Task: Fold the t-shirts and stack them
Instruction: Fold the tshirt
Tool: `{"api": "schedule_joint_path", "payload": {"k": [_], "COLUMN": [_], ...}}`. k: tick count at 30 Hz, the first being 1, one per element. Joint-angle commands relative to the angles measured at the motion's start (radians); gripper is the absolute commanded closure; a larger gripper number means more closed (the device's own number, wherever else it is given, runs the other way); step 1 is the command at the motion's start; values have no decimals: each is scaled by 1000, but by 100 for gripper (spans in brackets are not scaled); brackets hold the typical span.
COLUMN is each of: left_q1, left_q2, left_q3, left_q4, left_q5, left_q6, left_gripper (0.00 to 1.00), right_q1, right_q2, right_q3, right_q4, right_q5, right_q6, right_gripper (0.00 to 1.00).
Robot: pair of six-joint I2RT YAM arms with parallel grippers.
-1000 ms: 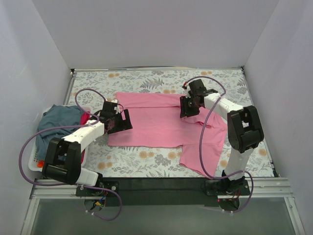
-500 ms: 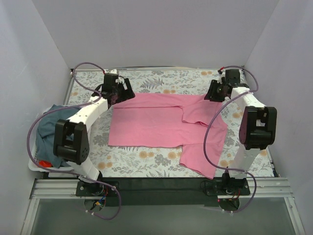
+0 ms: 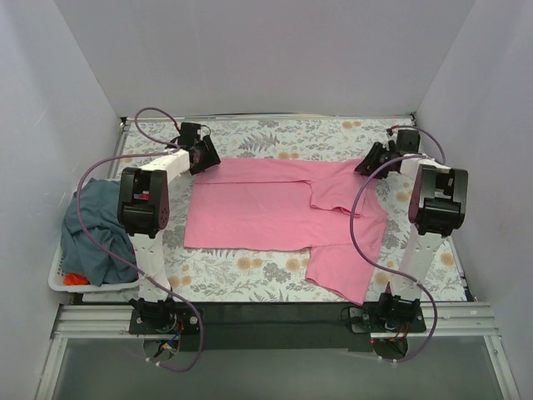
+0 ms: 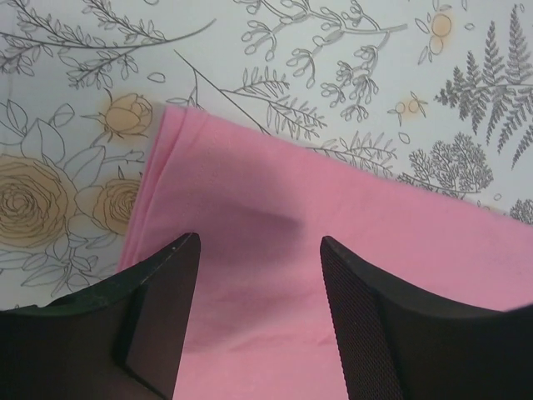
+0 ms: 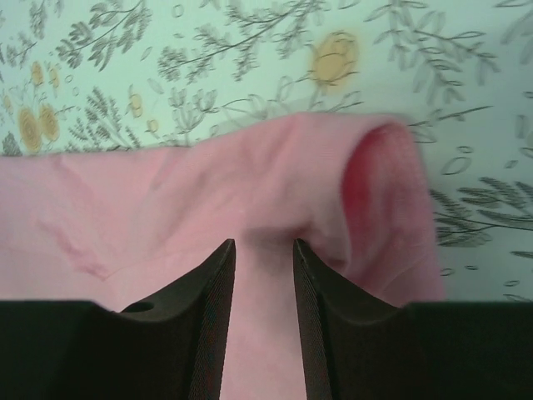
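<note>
Evidently empty, left gripper (image 4: pixel 258 250), partly open, and right gripper (image 5: pixel 264 250), barely parted, are straddling bright pink cloth t-shirt (image 3: pixel 250 212); pinch both layers.

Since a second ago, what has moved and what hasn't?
Both arms swung out from mid-shirt: left gripper to the far left corner of the pink t-shirt, right gripper to its far right corner. Nothing visibly grasped. Shirt and laundry basket stayed put.
</note>
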Motion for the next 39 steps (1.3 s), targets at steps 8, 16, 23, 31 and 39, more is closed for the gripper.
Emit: {"api": "schedule_joint_path", "payload": {"k": [8, 16, 23, 31, 39], "left_q1": [32, 37, 40, -23, -72], "left_q2": [113, 191, 67, -373, -787], "left_q3": [45, 163, 154, -166, -516], "left_q4": [-50, -55, 5, -37, -231], "left_q5": [11, 91, 105, -34, -70], "left_q6": [-60, -72, -61, -20, -75], "left_gripper": [48, 45, 35, 20, 20], "right_q1": [-121, -144, -131, -63, -46], "right_q2": [129, 231, 104, -290, -666], "right_q3": [71, 251, 280, -65, -391], "right_q4": [76, 59, 7, -133, -347], "right_q5": [-34, -66, -44, 153, 368], "right_q6": [76, 85, 48, -55, -50], "right_gripper": [65, 65, 61, 50, 46]}}
